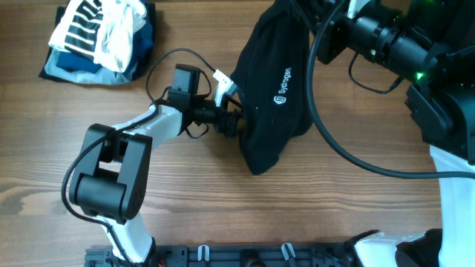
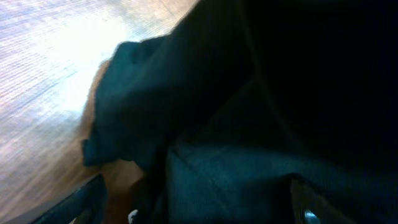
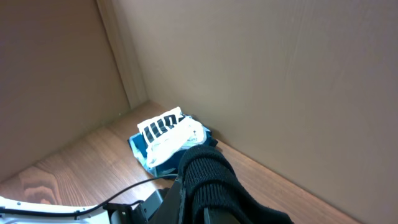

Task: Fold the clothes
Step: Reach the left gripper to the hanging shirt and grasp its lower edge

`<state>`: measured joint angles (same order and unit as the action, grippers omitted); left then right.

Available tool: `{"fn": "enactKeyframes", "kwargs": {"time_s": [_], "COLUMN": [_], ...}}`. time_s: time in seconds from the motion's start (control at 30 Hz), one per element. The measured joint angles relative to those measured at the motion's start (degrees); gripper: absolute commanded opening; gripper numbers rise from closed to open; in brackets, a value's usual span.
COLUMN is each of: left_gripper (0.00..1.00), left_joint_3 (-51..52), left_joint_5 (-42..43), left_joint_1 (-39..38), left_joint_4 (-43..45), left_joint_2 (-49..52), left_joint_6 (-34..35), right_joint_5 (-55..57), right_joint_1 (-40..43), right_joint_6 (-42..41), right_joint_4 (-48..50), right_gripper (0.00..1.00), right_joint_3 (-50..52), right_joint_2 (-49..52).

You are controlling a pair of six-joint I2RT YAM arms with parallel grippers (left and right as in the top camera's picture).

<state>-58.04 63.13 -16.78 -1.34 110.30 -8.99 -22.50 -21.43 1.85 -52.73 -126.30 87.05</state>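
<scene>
The black garment (image 1: 274, 89) with a small light logo hangs bunched at the upper middle, its lower end resting on the table. My right gripper (image 1: 308, 15) holds it up from the top and is shut on its ribbed edge (image 3: 208, 174); the jaws (image 3: 199, 211) are mostly covered by the fabric. My left gripper (image 1: 236, 122) is at the garment's left edge. In the left wrist view its fingers (image 2: 196, 208) stand wide apart with dark fabric (image 2: 261, 93) lying between them.
A pile of striped, white and blue clothes (image 1: 100, 37) lies at the far left, also in the right wrist view (image 3: 168, 137) by the wall. A black cable (image 1: 334, 141) loops across the table right of the garment.
</scene>
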Motion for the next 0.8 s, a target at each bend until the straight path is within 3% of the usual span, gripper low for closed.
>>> {"fn": "enactKeyframes", "kwargs": {"time_s": [0.07, 0.17, 0.27, 0.57, 0.63, 0.73, 0.8], "left_gripper": [0.79, 0.66, 0.61, 0.59, 0.46, 0.09, 0.04], "left_joint_3": [0.0, 0.0, 0.0, 0.0, 0.0, 0.0, 0.0], "left_joint_5": [0.9, 4.6, 9.4, 17.3, 17.7, 18.0, 18.0], "left_joint_1": [0.1, 0.7, 1.6, 1.1, 0.6, -1.2, -2.6], "left_joint_4": [-1.2, -3.2, -3.6, -7.1, -7.4, -7.5, -6.6], "left_joint_2": [0.0, 0.0, 0.1, 0.1, 0.1, 0.1, 0.1], "left_joint_6": [-0.1, -0.6, -0.7, -0.7, -0.7, -0.6, -0.7], "right_joint_5": [0.0, 0.1, 0.1, 2.2, 2.2, 2.2, 2.2], "right_joint_1": [0.0, 0.0, 0.0, 0.0, 0.0, 0.0, 0.0], "right_joint_6": [0.0, 0.0, 0.0, 0.0, 0.0, 0.0, 0.0], "right_joint_4": [0.0, 0.0, 0.0, 0.0, 0.0, 0.0, 0.0], "right_gripper": [0.05, 0.06, 0.05, 0.05, 0.06, 0.06, 0.06], "right_joint_3": [0.0, 0.0, 0.0, 0.0, 0.0, 0.0, 0.0], "right_joint_2": [0.0, 0.0, 0.0, 0.0, 0.0, 0.0, 0.0]}}
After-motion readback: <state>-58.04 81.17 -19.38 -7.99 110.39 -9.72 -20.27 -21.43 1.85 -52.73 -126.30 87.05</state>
